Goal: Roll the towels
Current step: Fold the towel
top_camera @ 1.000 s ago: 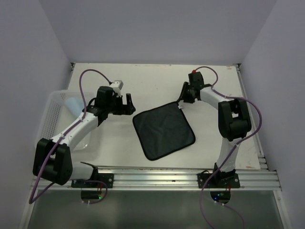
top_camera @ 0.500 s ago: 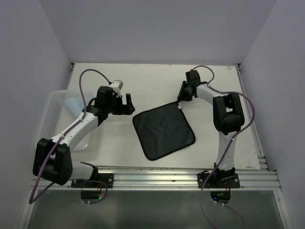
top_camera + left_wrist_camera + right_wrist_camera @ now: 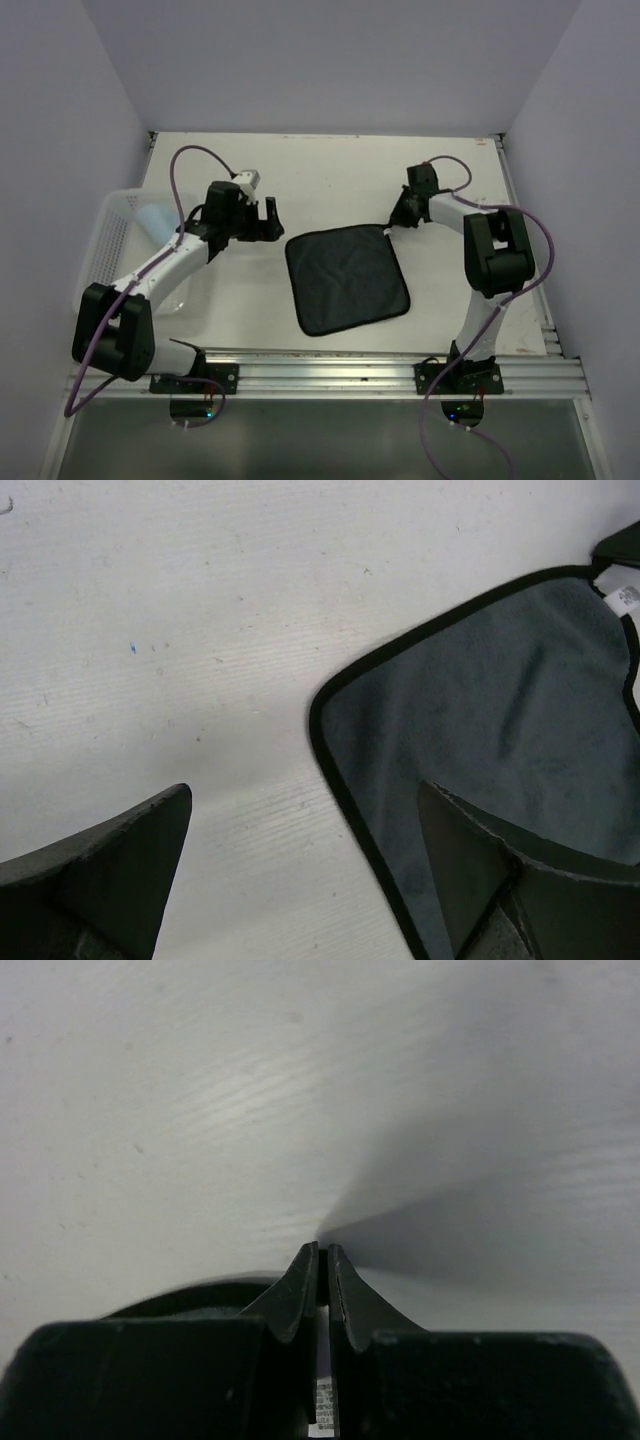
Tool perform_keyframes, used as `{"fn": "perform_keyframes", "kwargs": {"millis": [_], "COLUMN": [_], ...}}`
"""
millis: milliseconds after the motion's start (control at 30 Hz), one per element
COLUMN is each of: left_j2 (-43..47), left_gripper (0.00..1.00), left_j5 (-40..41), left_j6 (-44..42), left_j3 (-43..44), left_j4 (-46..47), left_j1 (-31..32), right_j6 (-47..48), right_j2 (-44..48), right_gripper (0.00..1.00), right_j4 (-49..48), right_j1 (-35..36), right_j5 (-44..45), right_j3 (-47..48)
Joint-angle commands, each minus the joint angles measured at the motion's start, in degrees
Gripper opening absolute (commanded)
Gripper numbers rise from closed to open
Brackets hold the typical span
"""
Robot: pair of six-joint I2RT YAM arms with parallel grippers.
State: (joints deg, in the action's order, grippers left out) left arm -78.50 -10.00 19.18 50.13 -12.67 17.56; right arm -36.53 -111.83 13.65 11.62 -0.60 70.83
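The dark grey towel [image 3: 347, 280] lies spread flat on the white table [image 3: 330, 170], roughly between the two arms, one face up and its black edging showing all round. Its small white tag [image 3: 622, 595] sits at the far right corner, and there the right gripper [image 3: 322, 1252] is pinched onto the cloth. Its fingers are pressed together with a sliver of the tag showing between them. The left gripper [image 3: 305, 785] hangs just beside the towel's far left corner, fingers spread wide and holding nothing — one finger over bare table, the other over the cloth. Well to the left, the light blue towel [image 3: 153, 217] rests inside the white mesh basket [image 3: 112, 240] at the table's left edge.
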Motion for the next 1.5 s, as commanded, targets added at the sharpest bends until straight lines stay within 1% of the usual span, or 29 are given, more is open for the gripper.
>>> {"fn": "perform_keyframes", "kwargs": {"millis": [0, 100, 200, 233, 267, 367, 500, 533, 600, 633, 800, 833, 867, 933, 1100, 1267, 1300, 1367, 1467], "left_j2": [-1.48, -4.11, -8.06, -9.20, -11.22, -15.88, -20.90, -21.25, -22.13, -22.74, -24.07, -24.42, -24.59, -25.03, -25.47, -27.41, -27.58, -28.20, -28.81], "left_gripper": [0.98, 0.96, 0.90, 0.88, 0.87, 0.86, 0.82, 0.78, 0.74, 0.66, 0.60, 0.55, 0.51, 0.47, 0.45, 0.37, 0.34, 0.33, 0.27], "left_j5": [-0.38, 0.15, 0.42, 0.94, 1.82, 5.86, 8.06, 7.98, 8.33, 8.59, 9.47, 9.30, 8.86, 8.07, 7.54, 7.63, 7.71, 7.71, 8.33], "left_j6": [3.30, 6.39, 7.63, 7.54, 7.28, 5.17, 4.64, 4.64, 4.99, 5.08, 4.99, 4.90, 4.82, 4.81, 4.29, 3.67, 3.67, 3.76, 3.67], "left_j3": [0.58, -0.12, 1.46, 2.07, 3.47, 6.46, 8.49, 8.49, 8.49, 8.49, 7.88, 7.97, 8.05, 8.14, 8.14, 8.67, 8.67, 8.58, 8.49], "left_j4": [3.88, 6.94, 9.84, 10.64, 11.17, 10.39, 10.29, 10.82, 11.44, 11.35, 11.70, 11.70, 13.61, 14.07, 13.99, 13.37, 13.37, 13.46, 13.28], "left_j1": [0.72, 1.60, 2.91, 3.44, 5.27, 8.53, 9.24, 9.24, 9.42, 9.51, 9.60, 9.60, 9.60, 9.60, 9.68, 9.86, 9.95, 10.21, 10.65], "right_j6": [-3.72, -1.79, -0.91, -0.82, -0.65, 0.49, 1.46, 1.55, 1.64, 1.73, 1.99, 1.99, 2.08, 2.17, 2.26, 2.52, 2.52, 2.52, 2.78], "right_j2": [3.72, 3.81, 3.64, 3.55, 3.46, 4.07, 4.87, 4.87, 4.78, 4.69, 4.61, 4.43, 4.34, 4.25, 4.25, 4.34, 4.43, 4.52, 4.78], "right_gripper": [0.00, 0.00, 0.00, 0.00, 0.00, 0.00, 0.00, 0.00, 0.00, 0.00, 0.00, 0.00, 0.00, 0.00, 0.00, 0.00, 0.00, 0.00, 0.00], "right_j4": [0.85, 1.46, 0.77, 0.76, 0.85, 1.03, 1.03, 0.68, 0.77, 0.94, 0.85, 0.85, 1.03, 1.12, 1.12, 1.47, 1.47, 1.38, 1.47], "right_j1": [-5.37, -6.08, -6.08, -6.08, -6.08, -6.08, -6.08, -6.08, -6.08, -6.08, -6.08, -6.08, -6.08, -6.08, -6.08, -6.08, -6.08, -6.08, -6.08], "right_j5": [-0.89, -2.91, -5.46, -6.07, -7.12, -7.75, -8.10, -8.27, -8.28, -8.28, -7.84, -7.92, -7.84, -7.49, -6.87, -7.05, -7.05, -7.05, -6.70], "right_j3": [-6.75, -7.02, -6.84, -6.84, -6.84, -7.19, -8.51, -8.60, -8.69, -8.60, -8.69, -8.69, -8.69, -8.69, -8.60, -8.16, -8.16, -8.16, -8.16]}}
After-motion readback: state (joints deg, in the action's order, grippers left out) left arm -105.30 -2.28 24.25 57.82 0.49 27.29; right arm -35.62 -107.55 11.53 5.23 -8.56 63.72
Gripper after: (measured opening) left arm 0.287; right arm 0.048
